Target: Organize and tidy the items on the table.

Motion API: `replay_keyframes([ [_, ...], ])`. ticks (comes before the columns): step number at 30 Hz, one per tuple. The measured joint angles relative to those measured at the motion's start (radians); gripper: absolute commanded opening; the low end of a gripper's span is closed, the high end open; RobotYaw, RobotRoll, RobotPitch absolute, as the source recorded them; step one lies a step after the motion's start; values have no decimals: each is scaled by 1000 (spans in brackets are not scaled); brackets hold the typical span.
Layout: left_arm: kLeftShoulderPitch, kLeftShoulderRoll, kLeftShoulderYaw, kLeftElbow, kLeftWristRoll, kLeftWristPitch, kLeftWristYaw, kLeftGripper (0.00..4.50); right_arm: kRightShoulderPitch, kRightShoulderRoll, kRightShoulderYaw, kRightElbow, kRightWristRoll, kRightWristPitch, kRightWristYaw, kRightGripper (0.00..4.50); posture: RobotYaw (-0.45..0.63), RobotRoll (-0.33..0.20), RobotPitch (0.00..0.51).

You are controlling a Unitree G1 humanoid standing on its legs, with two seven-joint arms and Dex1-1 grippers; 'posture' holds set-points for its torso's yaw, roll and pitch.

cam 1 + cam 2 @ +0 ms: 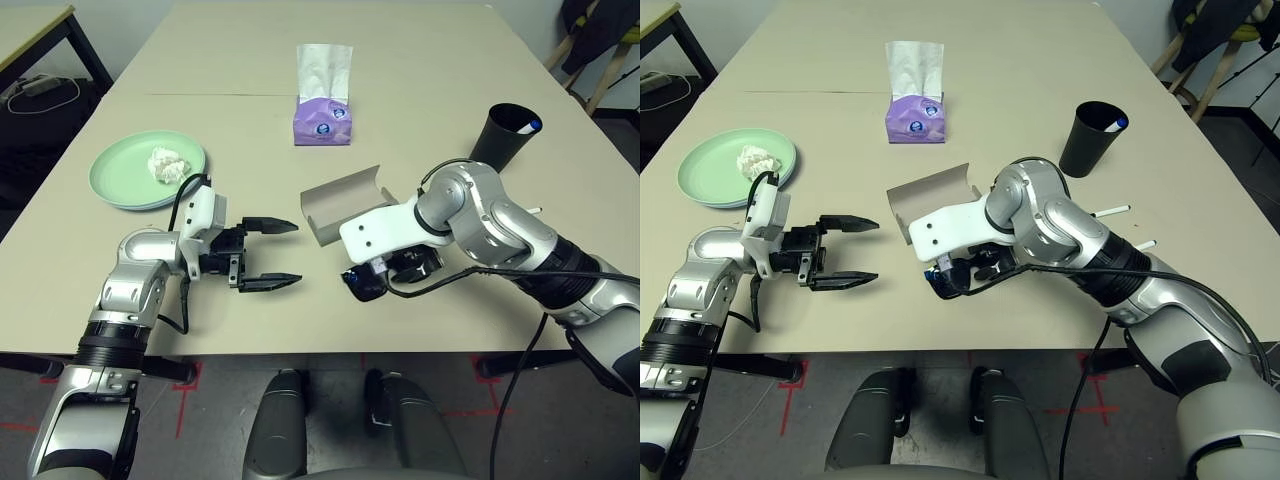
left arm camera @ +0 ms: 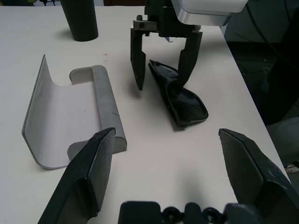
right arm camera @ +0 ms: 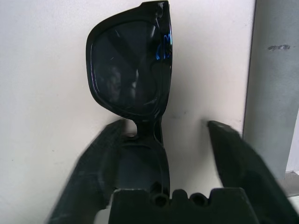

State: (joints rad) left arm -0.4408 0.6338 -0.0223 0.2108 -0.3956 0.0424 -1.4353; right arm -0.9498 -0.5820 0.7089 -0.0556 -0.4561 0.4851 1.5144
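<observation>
Black sunglasses [image 3: 131, 70] lie folded on the beige table [image 1: 420, 80] near its front edge. My right gripper [image 2: 161, 84] points down over them, open, one finger on each side of the frame. The grey glasses case [image 1: 340, 203] lies open right behind them. My left gripper [image 1: 297, 253] hovers open and empty a little to the left, pointing at the sunglasses. A crumpled white tissue wad [image 1: 167, 163] rests on the pale green plate [image 1: 120, 170] at the left. The black cup [image 1: 505, 135] at the right holds a blue-capped pen [image 1: 530, 125]. Two white pens [image 1: 1110, 211] lie behind my right forearm.
A purple tissue box [image 1: 323, 120] stands at the middle of the table, behind the case. A dark-framed side desk [image 1: 40, 30] with cables beneath it is off the far left corner. Chairs stand beyond the right edge.
</observation>
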Motion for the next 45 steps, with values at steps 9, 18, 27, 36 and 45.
replay_keyframes([
  [9, 0, 0, 0, 1, 4, 0, 8, 4500, -7, 2, -3, 9, 3, -8, 4, 380, 126, 0, 134],
  [18, -4, 0, 0, 4, 5, -3, 8, 4500, -80, -38, -51, 17, 32, -59, 30, 380, 118, 0, 127],
  [27, 1, 0, 12, 0, 8, 5, 100, 4500, -123, -39, -103, 37, 27, -192, -78, 380, 117, 0, 129],
  [36, 62, -13, 52, -102, -4, 43, 247, 4500, -195, 54, -101, 223, -33, -298, -227, 380, 146, 0, 140],
  [45, 97, 0, 60, -168, -18, 83, 261, 4500, -249, 158, -81, 451, -107, -448, -339, 380, 184, 0, 153],
])
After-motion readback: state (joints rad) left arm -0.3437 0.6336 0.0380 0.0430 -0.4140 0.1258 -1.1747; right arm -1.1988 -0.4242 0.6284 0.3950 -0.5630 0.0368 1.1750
